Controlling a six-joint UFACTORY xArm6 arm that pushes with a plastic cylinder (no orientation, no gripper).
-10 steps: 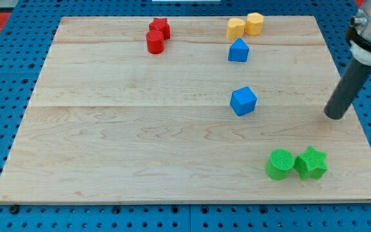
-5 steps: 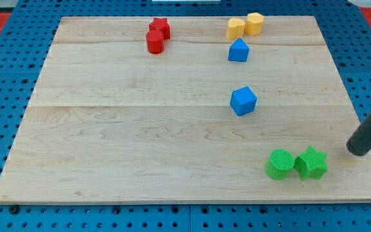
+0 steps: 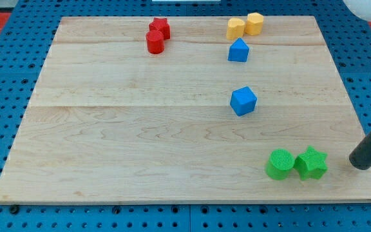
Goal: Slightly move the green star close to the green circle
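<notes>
Near the pale wooden board [image 3: 140,129]'s five o'clock corner: green star block [image 3: 311,163], touching the green circle (a short cylinder) [image 3: 279,164] at its nine o'clock. At the star's three o'clock, near but apart: my tip [image 3: 362,165], the end of a dark straight rod; no claw on this arm, so nothing to call wide, narrow or holding. Toward twelve o'clock from the green pair: blue cube [image 3: 243,101], then a blue house-shaped block [image 3: 238,50]. At the board's twelve o'clock edge: yellow heart [image 3: 236,28] touching a yellow block [image 3: 255,23], shape unclear. Toward eleven o'clock: red star [image 3: 160,27] against a red cylinder [image 3: 154,42].
</notes>
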